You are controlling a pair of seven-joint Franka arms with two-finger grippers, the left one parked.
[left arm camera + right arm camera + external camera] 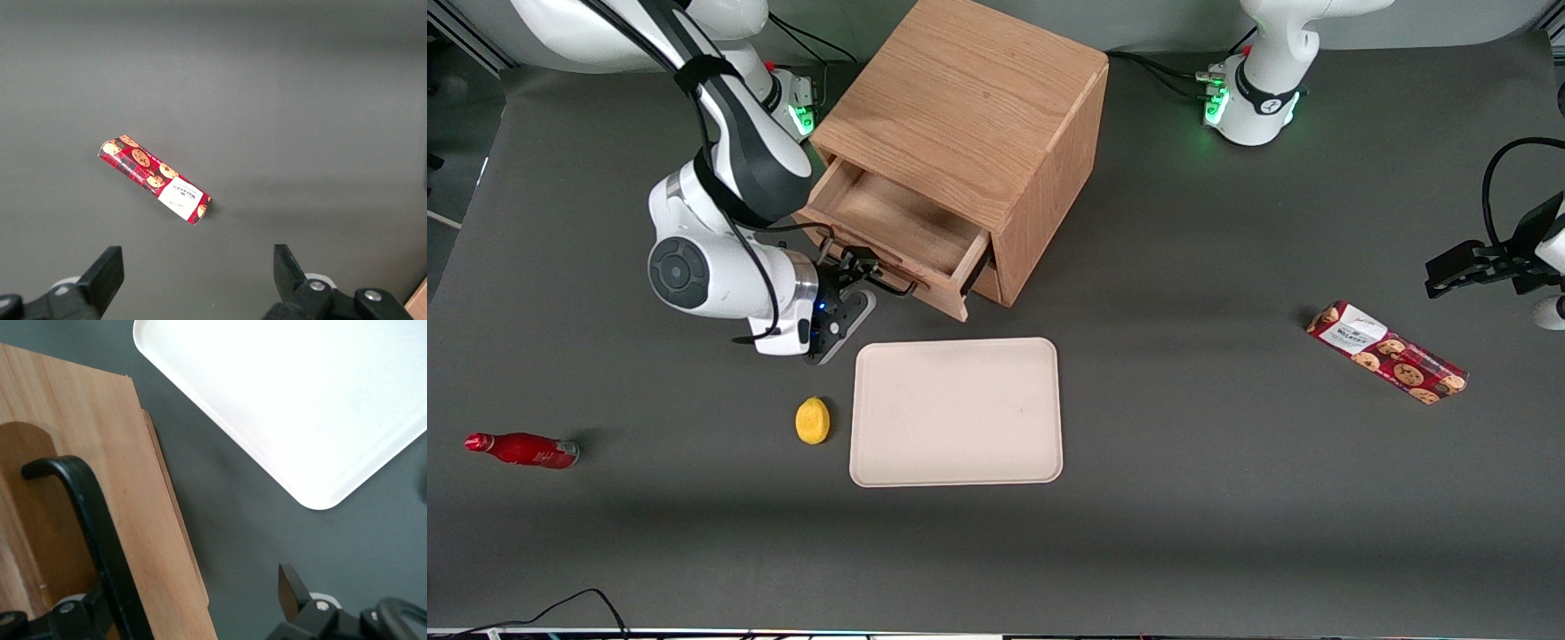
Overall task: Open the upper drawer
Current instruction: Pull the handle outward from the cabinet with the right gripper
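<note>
The wooden cube cabinet [969,98] stands at the table's back. Its upper drawer [889,218] is pulled partway out, and its bare light oak inside shows. The black wire bar handle [876,280] is on the drawer's front. My right gripper [852,267] is at the handle, in front of the drawer, with its fingers spread open. In the right wrist view the handle [93,520] runs along the drawer front [143,520], close to one finger [83,613]. The other finger [290,587] stands apart over the grey table. The lower drawer is hidden under the upper one.
A cream tray [956,413] lies in front of the drawer, nearer the front camera, and also shows in the right wrist view [300,400]. A lemon [812,420] sits beside it. A red bottle [523,450] lies toward the working arm's end, a cookie pack [1387,352] toward the parked arm's.
</note>
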